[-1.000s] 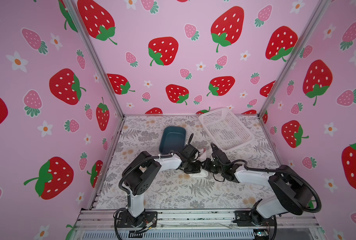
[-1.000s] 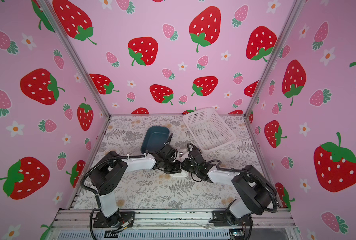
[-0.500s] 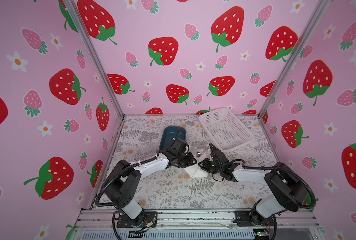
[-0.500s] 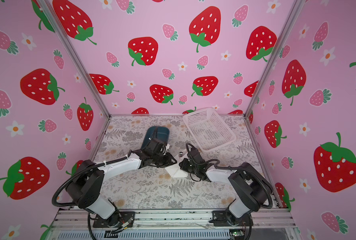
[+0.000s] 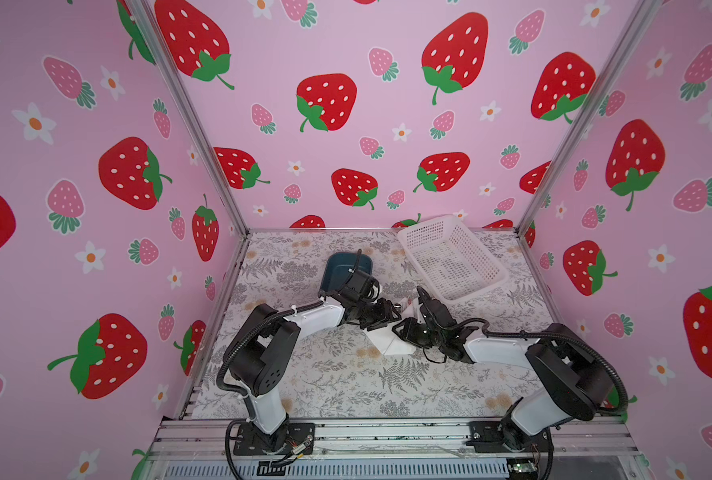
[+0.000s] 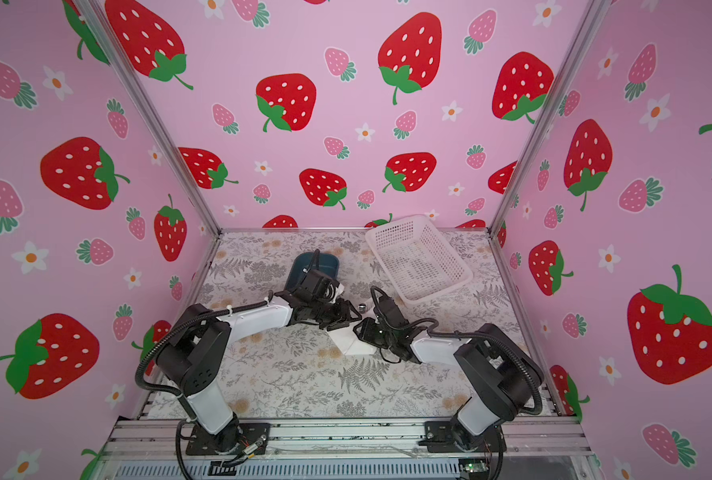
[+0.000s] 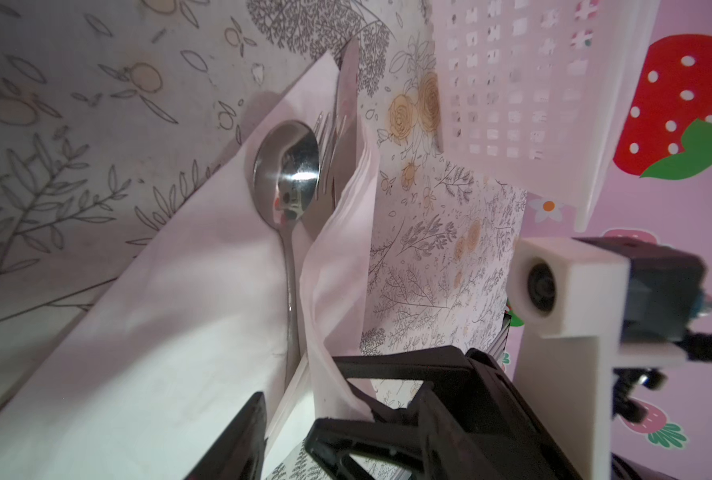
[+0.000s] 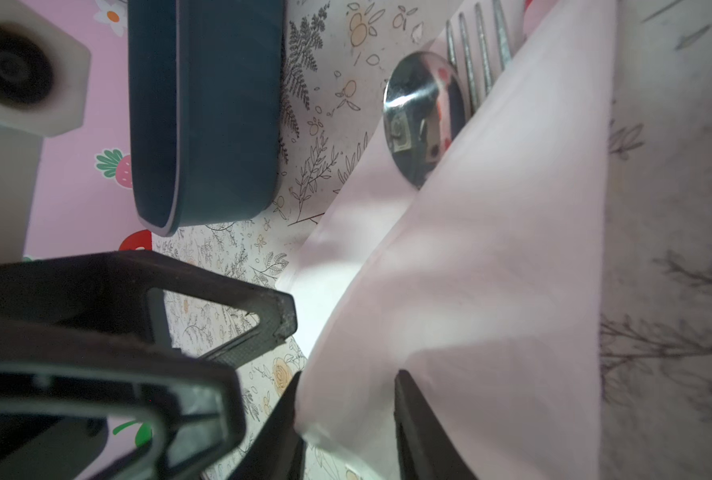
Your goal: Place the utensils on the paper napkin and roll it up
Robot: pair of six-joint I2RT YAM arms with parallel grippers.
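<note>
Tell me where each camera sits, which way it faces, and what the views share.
Both top views: above the front rail, looking down at paper napkin, blue tub, white basket; both arms whole.
Left wrist: low over the napkin, facing spoon, fork and basket; shows left gripper and the right wrist camera.
Right wrist: low, facing spoon, fork and tub; shows right gripper and the left wrist camera.
Shared: both wrist views see napkin, spoon, fork.
</note>
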